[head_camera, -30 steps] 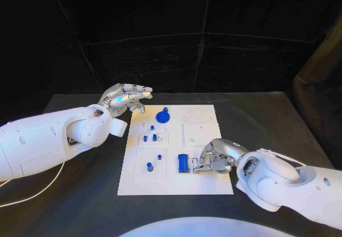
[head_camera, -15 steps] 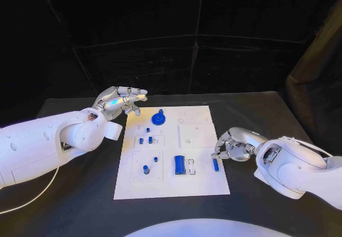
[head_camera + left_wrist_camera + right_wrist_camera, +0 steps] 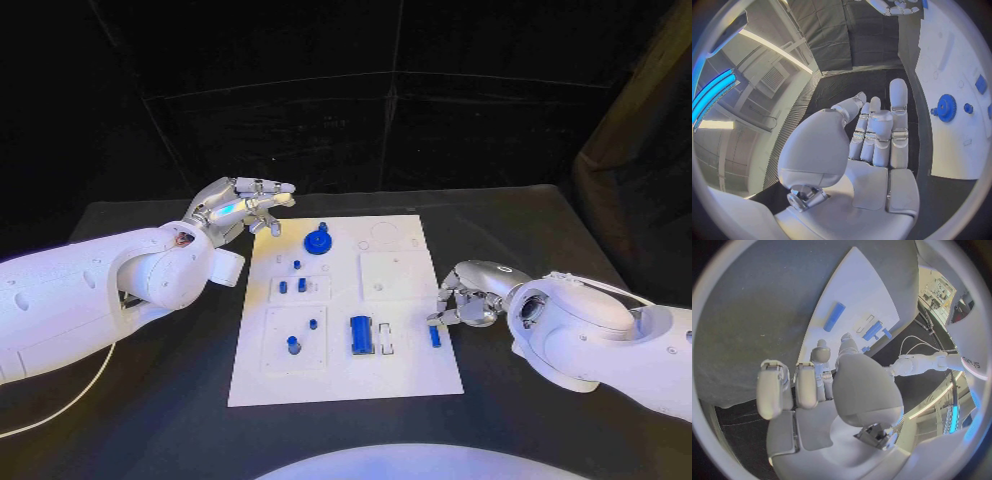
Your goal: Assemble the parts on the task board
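The white task board [image 3: 404, 375] lies in the middle of the table. On it are a blue gear [image 3: 319, 240] at the far end, several small blue pegs [image 3: 293, 286] on its left side and a blue block [image 3: 361, 333] near the middle. A slim blue bar [image 3: 434, 335] lies flat by the board's right edge. My right hand [image 3: 464, 297] hovers just beyond that bar with loosely bent fingers and holds nothing; the right wrist view shows the bar [image 3: 834, 316] apart from the fingertips. My left hand [image 3: 240, 205] is raised off the board's far left corner, fingers partly bent and empty [image 3: 879, 135].
The black table [image 3: 144, 400] surrounds the board, with bare room in front and on both sides. A white cable [image 3: 65, 405] trails under my left arm. In the left wrist view the gear [image 3: 946, 107] stands on the board [image 3: 957, 150].
My right hand has moved from beside the blue block to the board's right edge, and the blue bar now lies there. The left hand has kept its place.
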You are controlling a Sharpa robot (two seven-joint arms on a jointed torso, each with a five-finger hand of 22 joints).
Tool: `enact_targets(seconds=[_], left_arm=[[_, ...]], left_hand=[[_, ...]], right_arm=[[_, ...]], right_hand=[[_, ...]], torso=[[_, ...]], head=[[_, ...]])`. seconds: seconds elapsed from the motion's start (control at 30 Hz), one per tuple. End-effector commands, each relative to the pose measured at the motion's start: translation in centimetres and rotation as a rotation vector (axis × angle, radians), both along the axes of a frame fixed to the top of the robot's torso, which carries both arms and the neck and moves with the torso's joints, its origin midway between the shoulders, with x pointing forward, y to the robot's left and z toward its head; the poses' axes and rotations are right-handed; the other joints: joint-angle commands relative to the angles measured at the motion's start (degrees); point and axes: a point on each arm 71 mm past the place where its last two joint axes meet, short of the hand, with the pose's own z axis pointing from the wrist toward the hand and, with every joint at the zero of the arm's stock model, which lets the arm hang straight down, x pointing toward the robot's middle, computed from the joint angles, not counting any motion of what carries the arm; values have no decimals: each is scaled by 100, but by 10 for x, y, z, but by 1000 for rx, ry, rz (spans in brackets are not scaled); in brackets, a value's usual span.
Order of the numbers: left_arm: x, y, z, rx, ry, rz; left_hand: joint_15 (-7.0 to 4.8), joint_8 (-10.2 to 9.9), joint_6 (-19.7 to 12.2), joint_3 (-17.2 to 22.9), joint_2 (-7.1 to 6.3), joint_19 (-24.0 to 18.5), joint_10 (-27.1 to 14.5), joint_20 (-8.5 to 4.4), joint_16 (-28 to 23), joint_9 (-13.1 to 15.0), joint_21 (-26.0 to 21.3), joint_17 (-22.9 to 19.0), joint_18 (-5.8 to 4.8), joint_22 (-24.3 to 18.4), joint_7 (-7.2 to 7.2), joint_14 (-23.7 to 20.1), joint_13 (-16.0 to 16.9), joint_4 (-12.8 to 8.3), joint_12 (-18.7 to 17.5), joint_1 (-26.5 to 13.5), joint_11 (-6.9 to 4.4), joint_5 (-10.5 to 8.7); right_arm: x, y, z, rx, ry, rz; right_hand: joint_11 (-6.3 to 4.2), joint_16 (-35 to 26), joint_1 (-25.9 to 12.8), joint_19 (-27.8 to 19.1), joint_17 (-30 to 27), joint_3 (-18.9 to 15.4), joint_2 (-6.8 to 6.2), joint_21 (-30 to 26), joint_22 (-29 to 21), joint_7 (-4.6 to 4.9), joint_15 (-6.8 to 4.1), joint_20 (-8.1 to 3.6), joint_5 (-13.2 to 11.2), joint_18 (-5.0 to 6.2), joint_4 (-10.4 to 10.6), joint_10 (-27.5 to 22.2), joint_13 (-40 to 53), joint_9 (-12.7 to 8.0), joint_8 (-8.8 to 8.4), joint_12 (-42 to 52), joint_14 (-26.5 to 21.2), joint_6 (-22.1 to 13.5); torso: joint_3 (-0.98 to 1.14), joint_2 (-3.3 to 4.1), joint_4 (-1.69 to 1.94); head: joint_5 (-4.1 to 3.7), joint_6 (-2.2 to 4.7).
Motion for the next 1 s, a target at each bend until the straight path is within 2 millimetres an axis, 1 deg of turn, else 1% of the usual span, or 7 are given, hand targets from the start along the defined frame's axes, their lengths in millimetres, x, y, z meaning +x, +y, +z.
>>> enact_targets(seconds=[0.03, 0.3, 0.4, 0.7, 0.77, 0.9, 1.0], left_arm=[[0, -1, 2, -11, -5, -10], [0, -1, 1, -10, -5, -9], [0, -1, 1, -10, -4, -9], [0, -1, 1, -9, -3, -10], [0, 0, 1, -9, -2, -9], [0, 0, 1, -8, -2, -9], [0, 0, 1, -8, -1, -9]], left_hand=[[8, 15, -39, -46, 29, -19, -44, 26, -21, -9, -29, -9, 117, -5, 12, -23, 4, 0, 25, -10, 3, 25], [8, 15, -39, -46, 29, -19, -44, 26, -21, -9, -29, -9, 117, -5, 12, -23, 4, 0, 25, -10, 3, 25], [8, 15, -39, -46, 29, -19, -44, 26, -21, -9, -29, -9, 117, -5, 12, -23, 4, 0, 25, -10, 3, 25], [8, 15, -39, -46, 29, -19, -44, 26, -21, -9, -29, -9, 117, -5, 12, -23, 4, 0, 25, -10, 3, 25], [8, 15, -39, -46, 29, -19, -44, 26, -21, -9, -29, -9, 117, -5, 12, -23, 4, 0, 25, -10, 3, 25], [8, 15, -39, -46, 29, -19, -44, 26, -21, -9, -29, -9, 117, -5, 12, -23, 4, 0, 25, -10, 3, 25], [8, 15, -39, -46, 29, -19, -44, 26, -21, -9, -29, -9, 117, -5, 12, -23, 4, 0, 25, -10, 3, 25]], right_arm=[[-1, 4, -9, -79, 35, 33], [-5, 12, -22, -107, 70, 65], [-6, 13, -24, -127, 72, 77], [-6, 15, -24, -170, 49, 104], [-6, 16, -24, -179, 47, 111], [-8, 18, -24, -193, 54, 127], [-10, 20, -25, -202, 62, 140]], right_hand=[[-21, -34, -35, -12, -8, -19, -2, -11, 662, -6, 1, -7, -43, -25, 24, 23, -11, 12, -34, -45, 309, 37], [-27, -41, 35, -19, -12, -17, -1, -18, 656, -12, -3, -10, -73, -23, 9, 17, -7, 31, -39, -51, 307, 55], [-30, -41, 75, -21, -10, -15, 4, -20, 655, -16, -5, -11, -77, -23, -4, 18, -1, 41, -39, -47, 307, 66], [-36, -70, 139, -40, -44, -23, -5, -39, 633, -22, -10, -15, -90, -16, -28, -3, -31, 67, -36, -96, 299, 93], [-36, -74, 167, -44, -46, -29, -15, -43, 629, -22, -11, -16, -93, -15, -42, -11, -39, 75, -40, -111, 297, 94], [-39, -74, 307, -47, -38, -23, -26, -47, 628, -22, -14, -20, -81, -15, -121, -22, -40, 103, -52, -125, 297, 99], [-52, -79, 601, -50, -35, 51, 5, -51, 626, -29, -27, -29, 79, -14, -295, -40, -51, 128, -66, -156, 297, 105]], torso=[[2, 1, 6], [3, 6, -3], [2, 10, 4], [4, 8, 10], [2, 7, 6], [3, 7, 0], [3, 7, -5]], head=[[8, 4], [21, -1], [21, -13], [17, -22], [16, -25], [20, -34], [24, -38]])
